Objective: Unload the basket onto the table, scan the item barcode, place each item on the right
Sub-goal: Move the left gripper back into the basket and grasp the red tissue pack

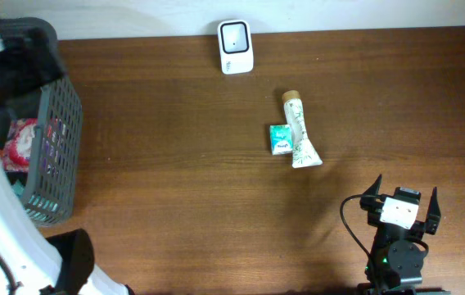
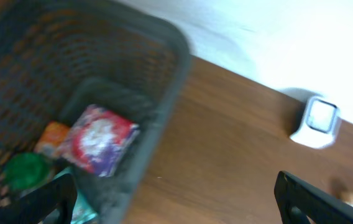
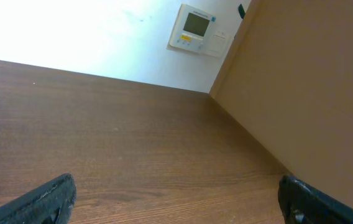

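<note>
At the far left the grey basket point(image 1: 59, 139) stands on the desk point(image 1: 175, 180), and the left gripper point(image 2: 173, 199) hangs above its mouth with its fingers wide apart and nothing between them. Under it lie a red-and-purple packet point(image 2: 99, 138) and some orange and green things I cannot name. Further right, at the back edge, the white scanner point(image 1: 235, 47) sits face up. In front of it, well apart from it, the teal packet point(image 1: 280, 138) lies touching the side of the tube point(image 1: 298, 131). These two look to me like the items awaiting a scan, though it could as well be something from the basket. At the far right the right gripper point(image 1: 403, 197) rests near the front edge, jaws spread and empty, near the tube but not over it. To do the step well, I'd say whichever arm picks should grasp the item by its edges. That leaves the printed code uncovered, so it can be turned flat toward the scanner's window and held steady. No barcode shows on any item, so the right face is a guess. The left wrist view is smeared, from overhead the left gripper is only a dark blur in the corner, and the right wrist view shows only bare desk and wall.
</note>
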Robot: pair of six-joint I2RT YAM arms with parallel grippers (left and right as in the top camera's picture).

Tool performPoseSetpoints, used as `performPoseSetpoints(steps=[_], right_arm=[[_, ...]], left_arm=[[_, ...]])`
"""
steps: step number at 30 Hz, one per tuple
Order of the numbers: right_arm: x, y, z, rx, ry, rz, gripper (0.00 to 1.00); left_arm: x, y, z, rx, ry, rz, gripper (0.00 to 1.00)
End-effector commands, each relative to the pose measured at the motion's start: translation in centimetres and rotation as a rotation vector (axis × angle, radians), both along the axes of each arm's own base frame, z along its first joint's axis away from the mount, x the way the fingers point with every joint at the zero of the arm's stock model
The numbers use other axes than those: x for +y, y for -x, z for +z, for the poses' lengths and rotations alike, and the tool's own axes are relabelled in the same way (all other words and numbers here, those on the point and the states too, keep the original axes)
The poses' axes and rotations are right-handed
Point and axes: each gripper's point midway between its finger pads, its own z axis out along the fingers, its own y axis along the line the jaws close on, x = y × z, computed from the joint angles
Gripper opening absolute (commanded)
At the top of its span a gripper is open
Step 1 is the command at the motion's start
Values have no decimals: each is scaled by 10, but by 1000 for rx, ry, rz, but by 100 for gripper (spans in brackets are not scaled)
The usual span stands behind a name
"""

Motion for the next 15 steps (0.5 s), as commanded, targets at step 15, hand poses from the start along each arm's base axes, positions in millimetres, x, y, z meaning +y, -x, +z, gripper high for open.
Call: performPoseSetpoints(steps=[15], right_arm=[[-3, 1, -3, 4, 0, -18, 99]], left_arm=[[169, -11, -105, 281, 20, 315, 99]])
